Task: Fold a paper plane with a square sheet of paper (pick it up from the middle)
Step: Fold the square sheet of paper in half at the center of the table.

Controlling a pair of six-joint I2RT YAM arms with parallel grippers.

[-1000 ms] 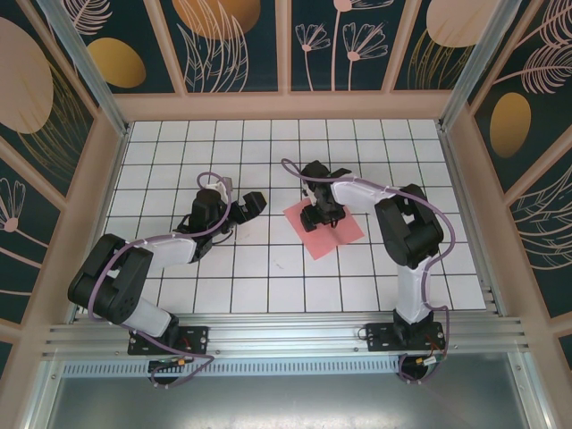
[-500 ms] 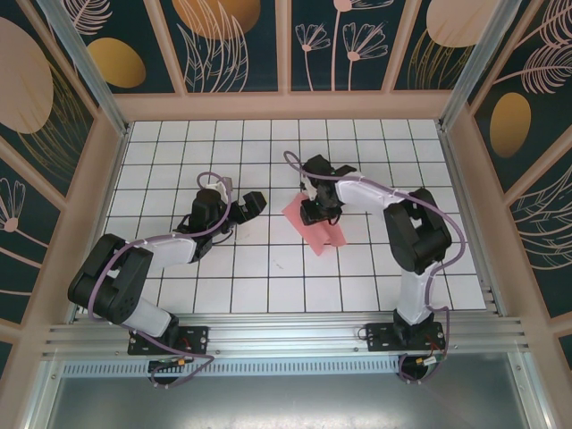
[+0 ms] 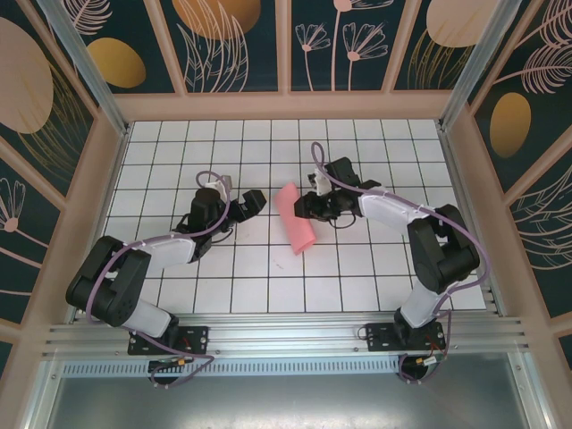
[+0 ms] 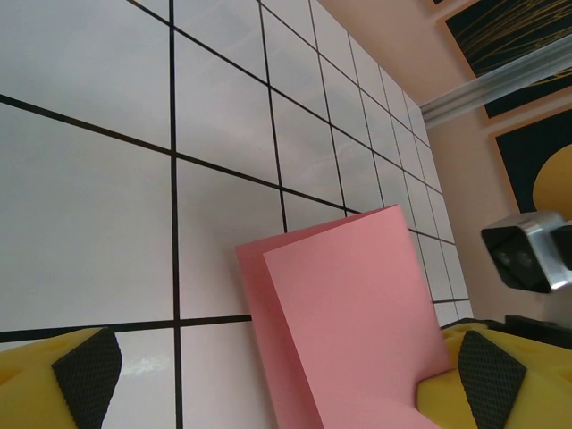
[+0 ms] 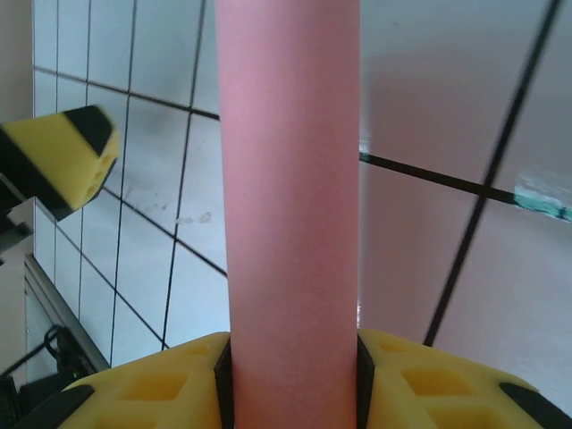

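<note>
My right tool is clamped on the square sheet of paper, which is folded double at the middle of the gridded bench. My left tool, wide apart and empty, sits just left.

I see the square sheet of paper no longer lying flat and open on the counter. It is now doubled into a narrow band and sits further left. My right gripper has swung from above the sheet to its right side and pinches it, with the elbow pushed out to the right.
</note>
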